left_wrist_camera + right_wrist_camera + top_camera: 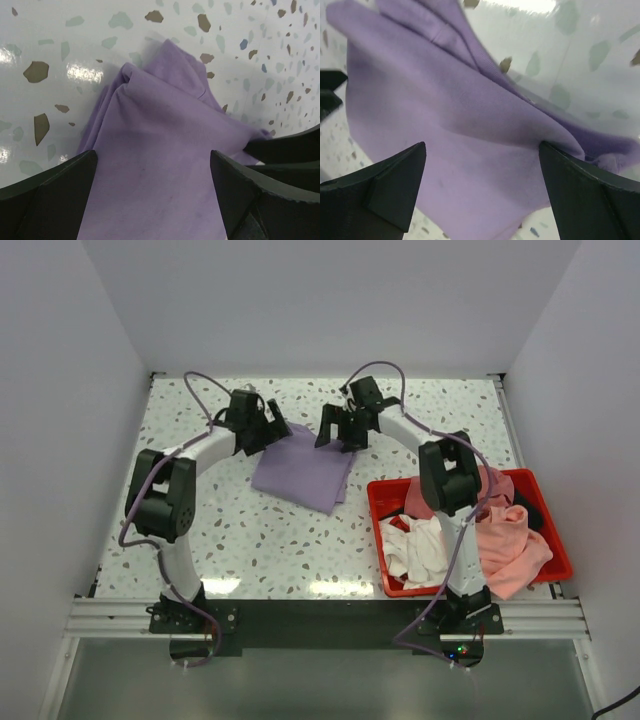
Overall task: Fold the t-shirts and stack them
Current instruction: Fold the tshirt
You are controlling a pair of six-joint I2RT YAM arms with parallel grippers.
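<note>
From the top view, the lavender t-shirt (303,470) lies folded into a rough square on the table (250,540), nearer the far edge and about mid-width. My left gripper (268,433) hangs over its far-left corner and my right gripper (338,432) over its far-right corner. The red bin (400,483) sits at the near right corner, with a white shirt (420,550) and a salmon pink shirt (515,540) heaped inside.

In the left wrist view, the left gripper (152,160) has its fingers spread wide with purple cloth (160,125) lying loose below them. Nothing is pinched.

In the right wrist view, the right gripper (482,147) is likewise spread apart above the cloth (445,100), gripping nothing. The far edge shows bunched layers.

I judge the lavender fold to be finished or nearly so, and released. Next I would lift both arms clear without snagging the fabric. Then I would send the right arm to the bin for another shirt and spread it flat on the bare table.
</note>
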